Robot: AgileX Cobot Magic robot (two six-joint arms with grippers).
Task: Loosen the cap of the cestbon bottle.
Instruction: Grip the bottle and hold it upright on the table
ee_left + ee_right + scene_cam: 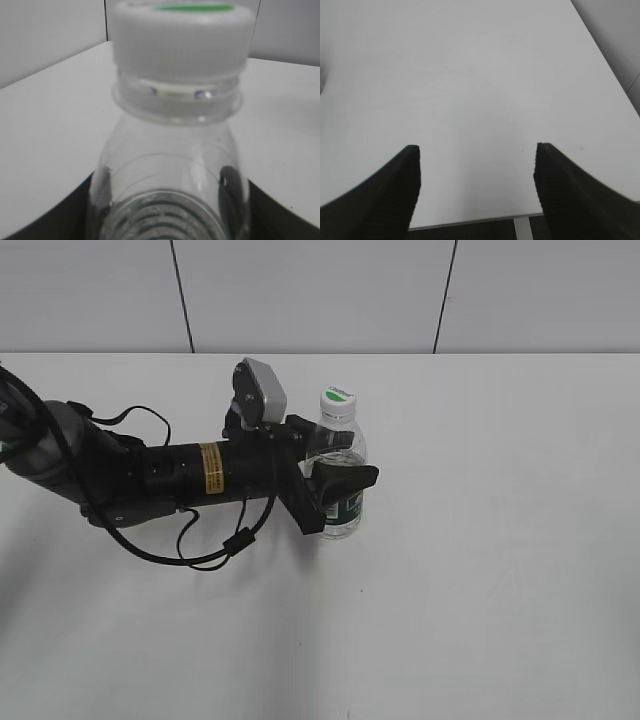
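Observation:
The cestbon bottle (342, 508) stands upright on the white table, clear plastic with a dark green label band. Its white cap (338, 400) with a green mark sits on top. My left gripper (335, 462) reaches in from the left and is shut on the bottle's body, one finger on each side. In the left wrist view the cap (182, 37) and the ribbed shoulder (170, 165) fill the frame, with the gripper (167, 210) jaws pressed against both sides. My right gripper (476, 170) is open and empty over bare table, out of the exterior view.
The white table (500, 570) spreads all round the bottle. A grey panelled wall (320, 290) runs along the back. The table's near edge (470, 221) shows in the right wrist view.

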